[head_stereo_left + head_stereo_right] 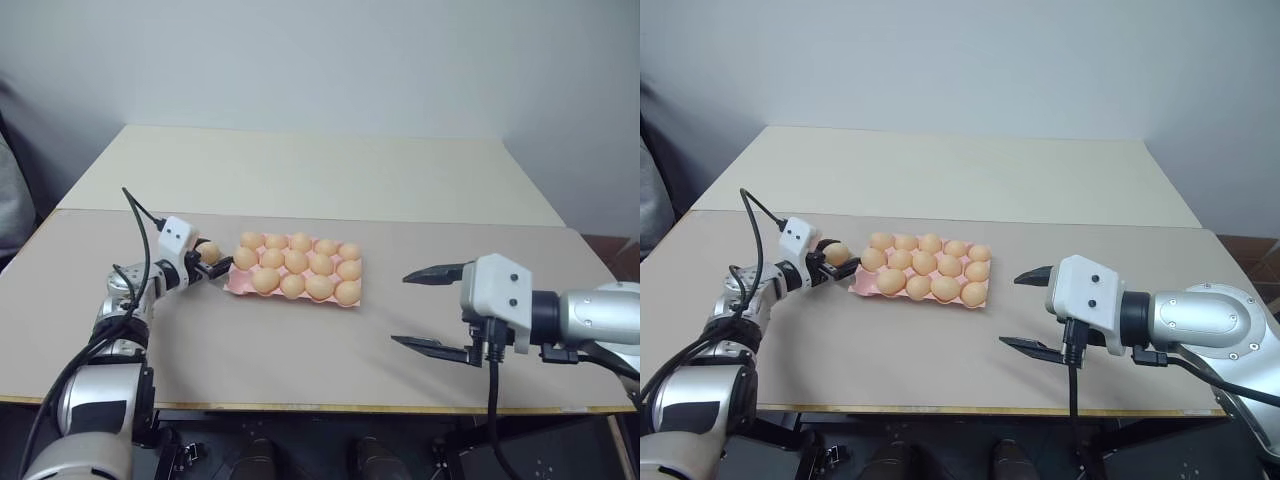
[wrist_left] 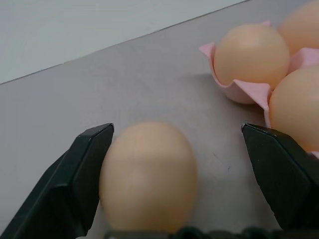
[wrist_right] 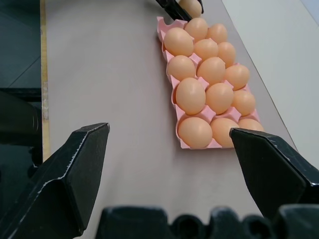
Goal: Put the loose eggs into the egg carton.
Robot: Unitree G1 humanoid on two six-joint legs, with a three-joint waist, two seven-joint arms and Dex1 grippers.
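Observation:
One loose egg, pale tan-orange, lies on the table just left of the egg carton. My left gripper is low over the table and open, its fingers on either side of this egg. One finger is right against the egg and the other stands well clear. The pink carton holds several eggs, and its near-left corner cup is bare. My right gripper hovers open above the table to the right of the carton, holding nothing.
The beige table has its front edge close below my arms. A paler second table adjoins it behind, ending at a plain wall. A black cable loops above my left wrist. A grey object sits at the far left.

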